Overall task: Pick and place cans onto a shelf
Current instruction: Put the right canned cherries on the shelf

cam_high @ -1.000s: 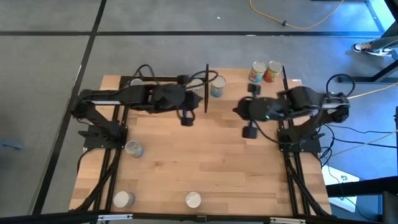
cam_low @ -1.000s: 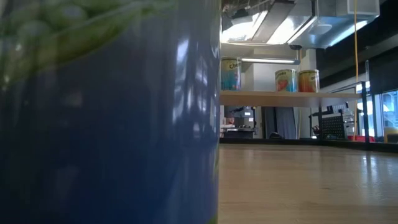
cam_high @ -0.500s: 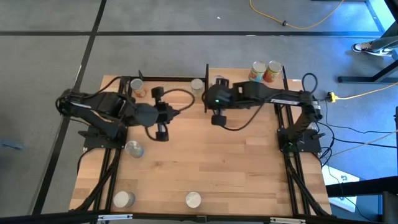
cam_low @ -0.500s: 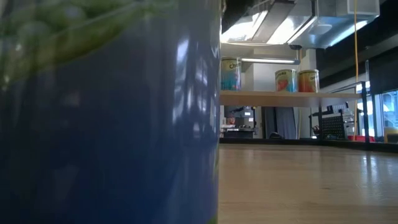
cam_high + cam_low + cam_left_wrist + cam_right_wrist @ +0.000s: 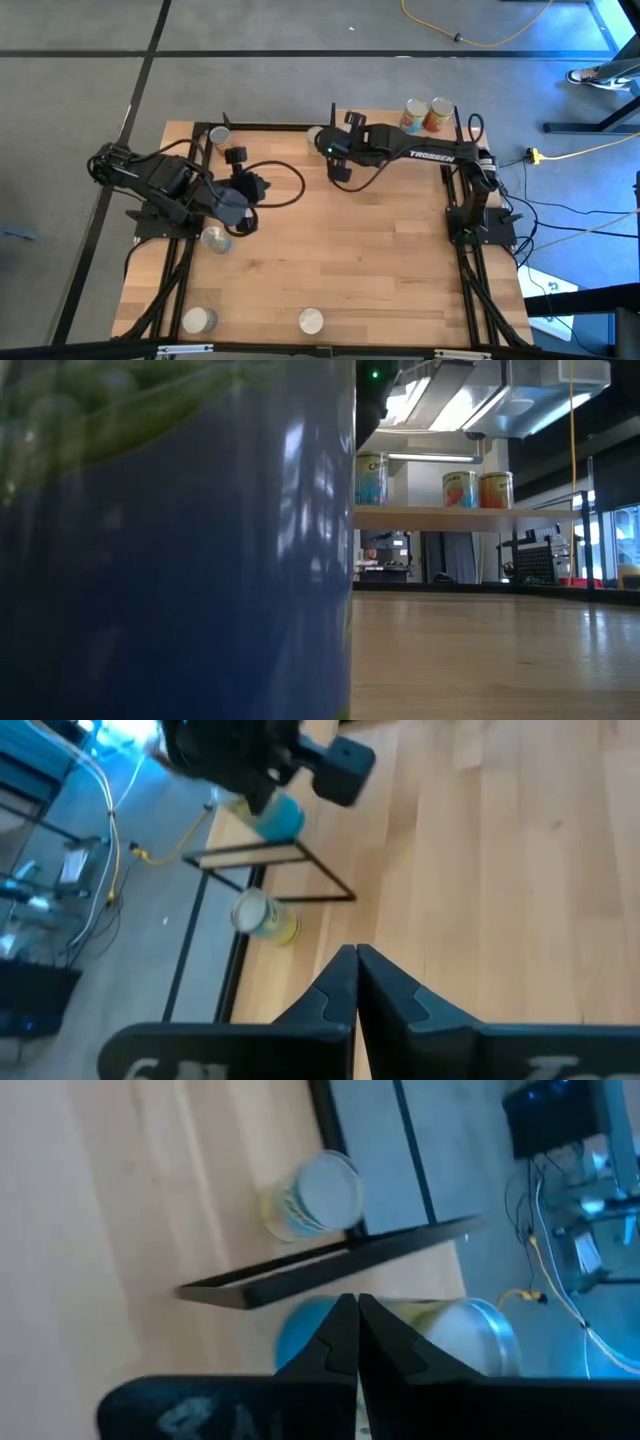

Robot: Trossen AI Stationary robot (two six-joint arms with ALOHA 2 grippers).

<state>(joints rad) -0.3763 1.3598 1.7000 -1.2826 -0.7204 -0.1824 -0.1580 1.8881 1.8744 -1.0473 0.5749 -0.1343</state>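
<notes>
In the high view, five silvery-topped cans are seen loose on the table, one at left of centre [image 5: 215, 239] beside the left gripper [image 5: 243, 226], two near the lower edge [image 5: 199, 320], one at upper left and one at top centre, while two orange-labelled cans [image 5: 425, 115] stand at upper right. Both grippers are shown shut and empty, the right gripper [image 5: 338, 172] being held at upper centre. The cans are judged rigid, smooth and possibly slippery, best taken across the label at mid-height.

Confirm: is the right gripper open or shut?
Shut. In its wrist view the right gripper's fingers meet with no gap, empty, above a blue can.
</notes>
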